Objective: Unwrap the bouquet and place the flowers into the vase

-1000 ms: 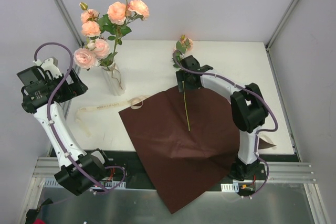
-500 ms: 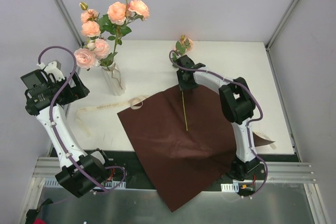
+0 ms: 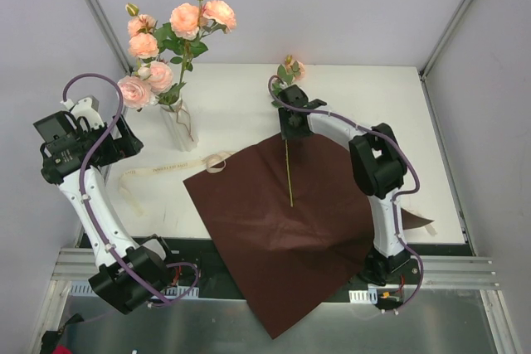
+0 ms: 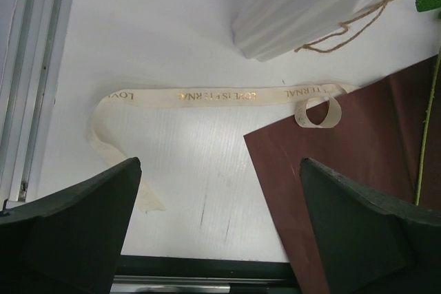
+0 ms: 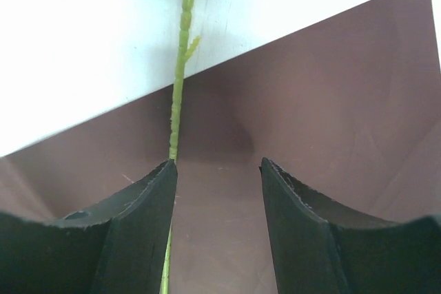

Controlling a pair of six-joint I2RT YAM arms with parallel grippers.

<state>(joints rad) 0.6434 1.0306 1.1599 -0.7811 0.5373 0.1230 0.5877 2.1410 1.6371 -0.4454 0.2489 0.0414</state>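
The bouquet is undone: its dark red paper [image 3: 282,221] lies flat and the cream ribbon [image 3: 166,170] is loose on the table. Several peach flowers [image 3: 170,39] stand in the whitish vase [image 3: 180,124] at the back left. One more flower [image 3: 290,70] lies on the table, its thin green stem [image 5: 178,101] running onto the paper [image 5: 310,101]. My right gripper [image 5: 217,163] hovers low over that stem, jaws partly apart, the stem passing under the left finger [image 5: 131,225] and not clamped. My left gripper [image 4: 219,170] hangs wide open over the ribbon [image 4: 207,94], left of the vase [image 4: 303,5].
The paper overhangs the table's front edge onto the metal rail [image 3: 274,288]. Its right corner shows beyond the right arm. White walls close in the back and both sides.
The right gripper's jaws have narrowed over the stem. The arm and the stem have shifted slightly left. The left arm has barely moved.
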